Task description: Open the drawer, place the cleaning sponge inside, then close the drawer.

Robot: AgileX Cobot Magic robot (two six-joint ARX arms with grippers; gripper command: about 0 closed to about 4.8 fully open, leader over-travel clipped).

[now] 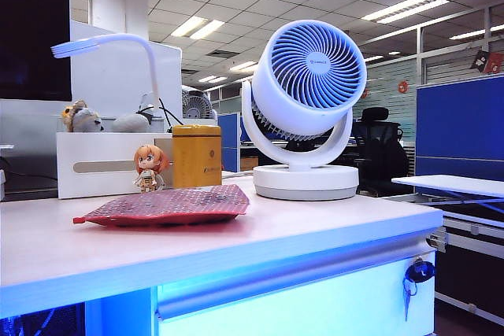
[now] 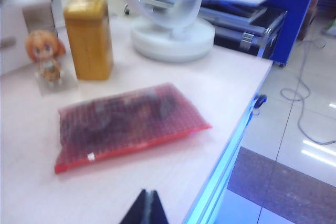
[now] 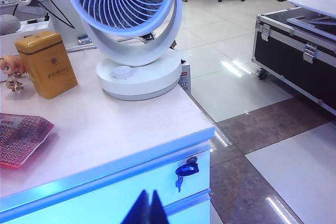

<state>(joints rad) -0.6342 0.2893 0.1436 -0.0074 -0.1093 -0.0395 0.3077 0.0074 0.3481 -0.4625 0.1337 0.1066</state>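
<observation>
**Both claws shut and empty above the desk; drawer closed, sponge not in sight**

Right gripper (image 3: pixel 148 206): lower centre of the right wrist view, fingers pressed tip to tip, holding nothing. It hangs over the desk's front edge.

Left gripper (image 2: pixel 148 206): lower centre of the left wrist view, likewise pinched shut and empty, above the desktop (image 2: pixel 157 182).

Drawer (image 1: pixel 299 304): lower centre of the exterior view, flush under the desktop, blue-lit. Its bar handle (image 1: pixel 291 277) runs level along the front, so its long axis lies crosswise to an approaching claw. The keys (image 3: pixel 185 171) hang at the handle's right end, just beyond and below the right gripper; by that, the right arm looks the nearer to the front.

Cleaning sponge: seen in no view; possibly off-frame, which cannot be settled here.

Other items: red mesh pouch (image 2: pixel 128 121), figurine (image 1: pixel 149 167), yellow tin (image 3: pixel 46 64), fan (image 1: pixel 303 108), white box (image 1: pixel 98 164).

Only the exterior view shows the full handle; only the wrist views show the claws.
</observation>
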